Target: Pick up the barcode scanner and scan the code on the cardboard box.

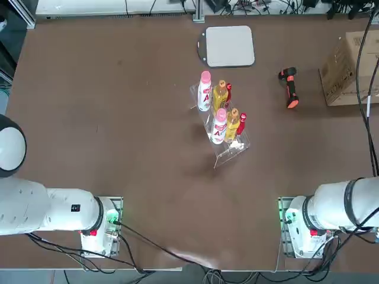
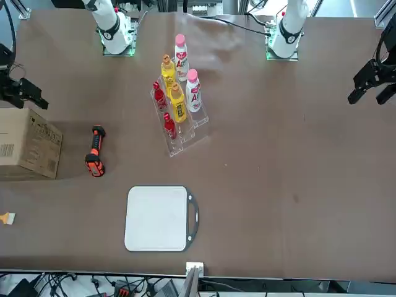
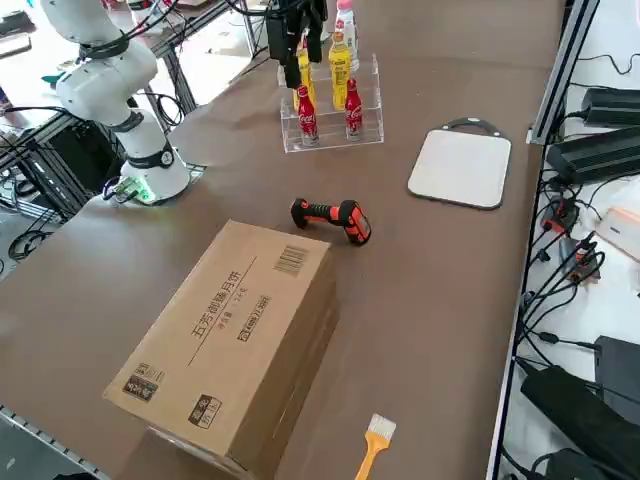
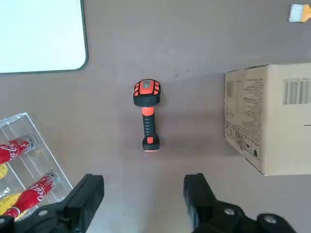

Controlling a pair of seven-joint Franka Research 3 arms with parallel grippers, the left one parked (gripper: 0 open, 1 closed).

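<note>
— Two fingers of the right gripper are seen spread wide, nothing held?
— Yes. The barcode scanner is laid flat beside the cardboard box, well in from the tabletop's edges; six bottles are kept in a clear rack.

The brown corrugated cardboard box runs off the right edge of the top view, and off the left edge in the front view. In the wrist view its far end is cut off too, and its dark printing is too small to read. The right gripper shows only its black fingers, spread wide; the small brush is clipped at the upper right corner.
</note>
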